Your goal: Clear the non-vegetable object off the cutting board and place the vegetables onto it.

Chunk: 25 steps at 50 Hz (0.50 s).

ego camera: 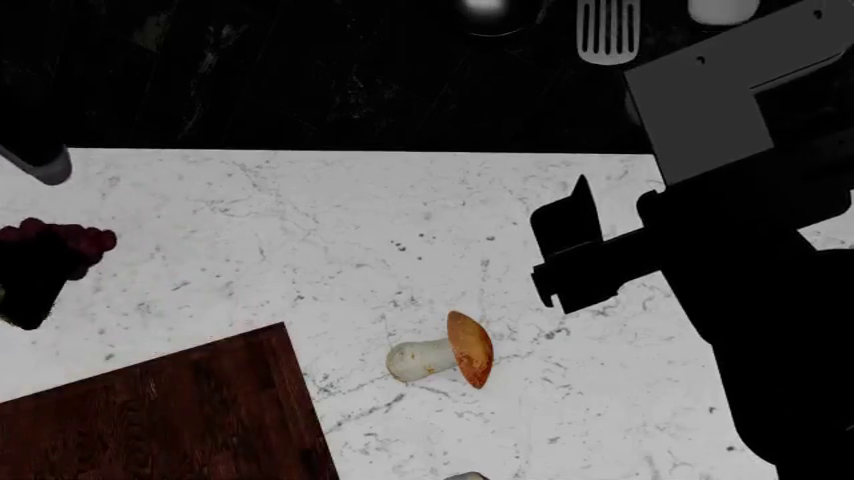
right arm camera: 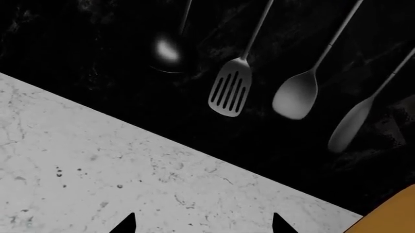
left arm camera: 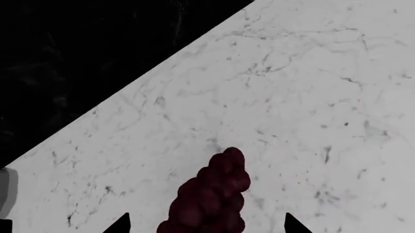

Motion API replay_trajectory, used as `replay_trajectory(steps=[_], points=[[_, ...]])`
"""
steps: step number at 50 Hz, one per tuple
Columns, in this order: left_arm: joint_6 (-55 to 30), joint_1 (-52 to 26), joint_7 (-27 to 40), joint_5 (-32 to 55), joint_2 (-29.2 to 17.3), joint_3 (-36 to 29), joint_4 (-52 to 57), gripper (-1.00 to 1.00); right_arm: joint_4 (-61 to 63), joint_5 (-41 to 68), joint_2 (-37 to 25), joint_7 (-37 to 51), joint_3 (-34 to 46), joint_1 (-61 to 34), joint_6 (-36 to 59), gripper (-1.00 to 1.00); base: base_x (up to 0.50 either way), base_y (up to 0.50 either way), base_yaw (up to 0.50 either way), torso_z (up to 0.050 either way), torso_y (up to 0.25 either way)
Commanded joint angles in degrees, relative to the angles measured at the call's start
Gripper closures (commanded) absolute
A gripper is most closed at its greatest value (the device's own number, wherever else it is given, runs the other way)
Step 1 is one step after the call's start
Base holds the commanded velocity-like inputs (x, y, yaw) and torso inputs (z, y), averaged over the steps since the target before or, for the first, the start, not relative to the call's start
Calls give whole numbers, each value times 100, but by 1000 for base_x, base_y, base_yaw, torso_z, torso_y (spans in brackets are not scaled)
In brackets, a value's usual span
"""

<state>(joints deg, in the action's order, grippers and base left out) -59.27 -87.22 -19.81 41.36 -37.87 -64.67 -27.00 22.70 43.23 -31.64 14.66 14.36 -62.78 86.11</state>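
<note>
Left claw (left arm camera: 206, 224) fingers spread, grapes (left arm camera: 211, 196) between them; right claw (right arm camera: 202, 224) fingers apart, raised.

No text, label, brand, number or sign can be read on anything in these three views.

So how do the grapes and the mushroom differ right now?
The grapes are a dark purple-red cluster of many small berries; the mushroom is one piece with an orange-brown cap and a white stalk. The grapes sit between the left gripper's fingers at the head view's left edge; the mushroom lies free on its side, right of the cutting board. Neither is on the board.
</note>
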Motion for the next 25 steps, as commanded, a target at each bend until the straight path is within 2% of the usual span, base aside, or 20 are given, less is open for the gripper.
replay_trajectory(steps=[1,7,13,18,25], points=[[-46,-93,194,59,39,170,-135,-100,-37,90,-22,72,33,-18,-45,-100,0,0,0,0,0],[-349,-425,337,331,-103,469,415,-100,-4,179,-38,132,-11,-55,13,-100,0,0,0,0,0],[-908,-637,570,946,-440,912,1468,-100,11,253,-56,187,-38,-30,-1,-100,0,0,0,0,0],[-1427,-709,884,1762,-719,1494,2348,-100,-15,302,-52,221,-45,-57,-23,-100,0,0,0,0,0],[-1755,-545,1567,2786,-871,2244,3205,-100,68,508,-85,318,-197,-167,176,-100,0,0,0,0,0]])
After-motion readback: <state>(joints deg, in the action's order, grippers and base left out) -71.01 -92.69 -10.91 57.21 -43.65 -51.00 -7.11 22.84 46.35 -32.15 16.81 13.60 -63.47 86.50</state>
